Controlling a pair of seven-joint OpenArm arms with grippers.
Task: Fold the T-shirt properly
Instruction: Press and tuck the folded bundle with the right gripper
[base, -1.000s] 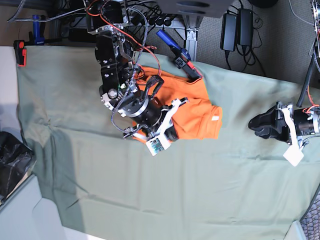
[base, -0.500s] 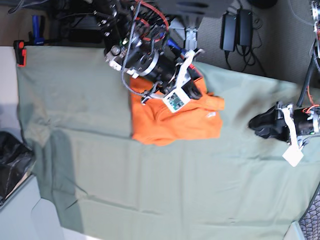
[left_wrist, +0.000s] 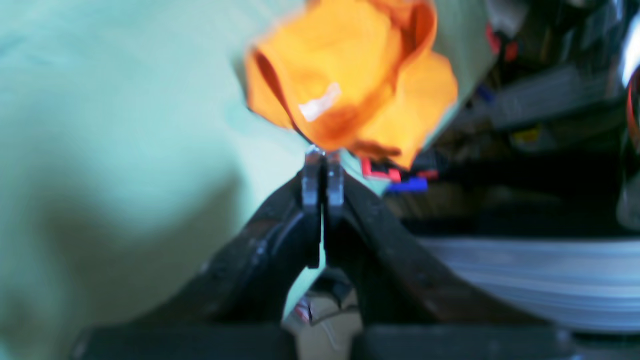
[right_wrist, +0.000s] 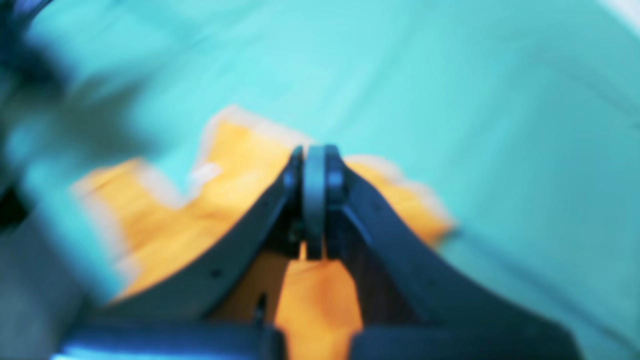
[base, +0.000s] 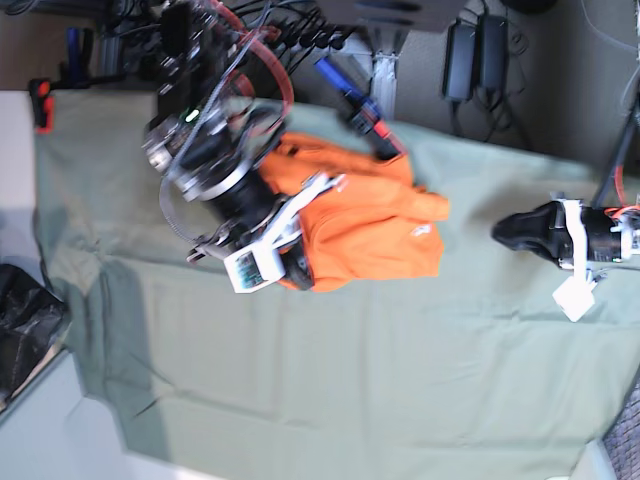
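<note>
From the left wrist view: left gripper (left_wrist: 322, 170) with both black jaws pressed together, nothing pinched between them. T-shirt (left_wrist: 350, 80) lying beyond the fingertips as a bright orange bundle, small white tag facing up, resting on the sage-green cloth sheet (left_wrist: 115, 125). Blue and red clamp handles (left_wrist: 395, 180) blurred just behind the shirt's near edge.

From the right wrist view: right gripper (right_wrist: 315, 165) likewise closed, jaws meeting, no cloth caught between them as far as the blur allows. T-shirt (right_wrist: 240, 190) spread under and behind the jaws on the cloth sheet (right_wrist: 450, 90); whole picture smeared by motion.

Over the base view: T-shirt (base: 370, 235) near the far middle of the cloth sheet (base: 330, 390), white tag toward its right edge. Right gripper (base: 293, 268) now at the shirt's left lower edge, whereas half a second ago up at the shirt's far edge near the clamps, and a second ago low on the left side again. Shirt outline changed too: left part now partly hidden beneath the arm. Left gripper (base: 505, 232) well apart from the shirt at the right, shut now, open a second ago, otherwise barely shifted. Power bricks (base: 475, 55) off the sheet on the floor.
</note>
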